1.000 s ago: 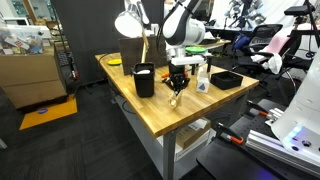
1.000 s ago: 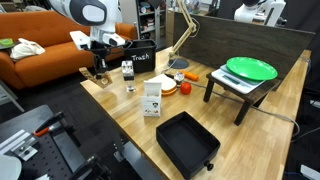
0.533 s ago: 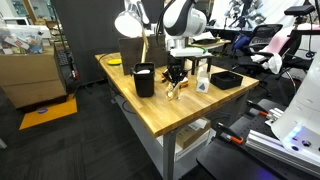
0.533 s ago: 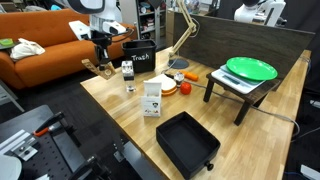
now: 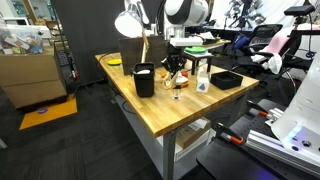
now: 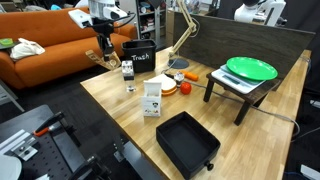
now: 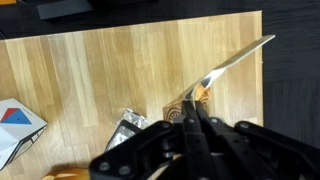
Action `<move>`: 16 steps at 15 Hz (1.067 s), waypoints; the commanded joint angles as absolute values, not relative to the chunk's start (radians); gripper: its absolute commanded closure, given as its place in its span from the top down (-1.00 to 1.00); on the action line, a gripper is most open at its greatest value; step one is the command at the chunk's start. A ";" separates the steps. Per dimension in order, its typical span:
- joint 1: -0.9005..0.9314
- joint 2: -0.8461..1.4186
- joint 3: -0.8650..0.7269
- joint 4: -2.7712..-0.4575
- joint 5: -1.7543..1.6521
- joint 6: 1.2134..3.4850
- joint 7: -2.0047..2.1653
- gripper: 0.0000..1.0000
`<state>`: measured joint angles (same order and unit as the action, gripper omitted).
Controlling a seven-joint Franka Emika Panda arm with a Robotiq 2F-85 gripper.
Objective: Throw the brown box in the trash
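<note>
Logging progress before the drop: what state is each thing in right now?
trash: upright, top open.
brown box: held in the air, outside the trash.
gripper: shut on the brown box.
black tray: empty.

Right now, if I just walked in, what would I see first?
Probably the robot's gripper holding the brown box above the wooden table, right next to the black trash bin. After that, the bright green plate, raised on a small stand at the table's other end.
</note>
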<state>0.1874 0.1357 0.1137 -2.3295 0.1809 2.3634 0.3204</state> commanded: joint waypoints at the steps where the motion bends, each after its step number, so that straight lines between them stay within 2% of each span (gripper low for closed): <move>1: 0.179 0.140 0.122 -2.329 0.179 2.362 0.322 -0.95; 11: 0.179 0.138 0.122 -2.322 0.174 2.371 0.314 -0.99; 16: 0.177 0.137 0.108 -2.224 0.082 2.351 0.327 -0.99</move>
